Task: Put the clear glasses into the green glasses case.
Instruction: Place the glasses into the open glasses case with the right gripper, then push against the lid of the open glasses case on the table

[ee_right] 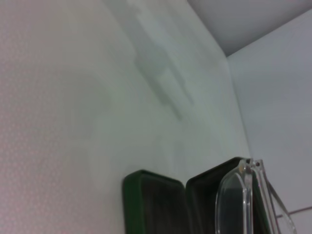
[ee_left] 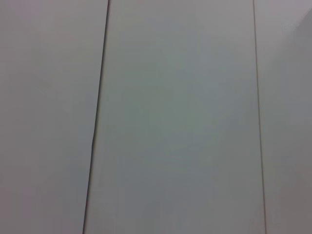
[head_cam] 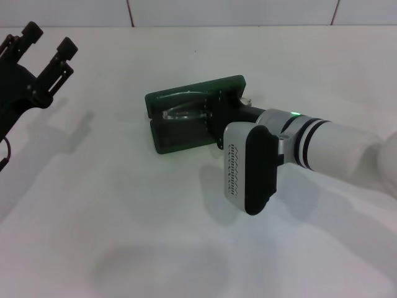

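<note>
Glasses placement is under way: the clear glasses hang over the open green glasses case on the table. Right gripper fingers are closed on the glasses; it should lower level, then release. Left gripper rests open, well apart.

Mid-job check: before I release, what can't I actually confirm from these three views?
- Right end effector: hard to make out in the head view behind its own wrist housing; absent from the right wrist view.
- Clear glasses: cut off by the right wrist view's edge; in the head view mostly blocked by the arm. Seating in the green glasses case unclear.
- Left wrist view: shows only wall, nothing of the work.
- Left end effector: raised far left, idle.
</note>
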Robot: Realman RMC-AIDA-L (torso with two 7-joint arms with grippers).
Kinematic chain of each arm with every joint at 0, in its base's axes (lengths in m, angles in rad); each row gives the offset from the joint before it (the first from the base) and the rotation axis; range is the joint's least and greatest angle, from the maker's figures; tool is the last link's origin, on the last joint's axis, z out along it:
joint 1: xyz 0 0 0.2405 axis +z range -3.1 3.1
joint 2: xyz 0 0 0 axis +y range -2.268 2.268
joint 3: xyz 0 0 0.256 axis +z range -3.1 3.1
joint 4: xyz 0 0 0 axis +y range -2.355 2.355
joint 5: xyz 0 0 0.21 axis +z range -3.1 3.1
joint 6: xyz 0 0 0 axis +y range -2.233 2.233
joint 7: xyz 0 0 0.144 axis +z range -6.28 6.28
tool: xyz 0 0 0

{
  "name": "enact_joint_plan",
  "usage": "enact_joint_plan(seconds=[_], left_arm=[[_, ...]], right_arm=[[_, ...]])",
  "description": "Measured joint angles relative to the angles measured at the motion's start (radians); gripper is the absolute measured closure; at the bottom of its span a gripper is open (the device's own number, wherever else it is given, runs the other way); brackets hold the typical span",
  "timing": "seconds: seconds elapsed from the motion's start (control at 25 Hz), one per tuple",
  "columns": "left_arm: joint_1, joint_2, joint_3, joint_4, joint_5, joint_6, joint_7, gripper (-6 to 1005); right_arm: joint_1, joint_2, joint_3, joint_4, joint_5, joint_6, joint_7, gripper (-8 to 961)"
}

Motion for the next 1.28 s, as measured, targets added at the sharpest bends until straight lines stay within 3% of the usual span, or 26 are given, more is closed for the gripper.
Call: enact_joint_plan(seconds=[0.48,0.92,1.0,1.16,1.28], left_arm=[[-0.011,0.0,0.0,-0.001,0.001,-0.002,0.0,298],[-0.008,-0.001,0.0,-0.004,0.003,-0.005,0.0,299],[-0.007,-0.001,0.0,-0.005,0.003,-0.006,-0.001,299],[-0.005,-0.001,0.0,-0.005,0.003,-0.01,-0.001,299],[-0.005,0.0,-0.001,-0.005,0.003,-0.012,-0.003,299]], right_arm=[[-0.001,0.0,-0.023,0.025,0.001,0.001,-0.007,825],[-0.055,-0.001,-0.02,-0.034,0.002,-0.006,-0.01,610],[-0.066,-0.003,-0.013,-0.045,0.007,-0.013,-0.009,527],[-0.12,-0.008,0.08,-0.079,0.013,-0.136,-0.003,373],[-0.176,-0.011,0.244,-0.1,0.011,-0.388,0.022,314]])
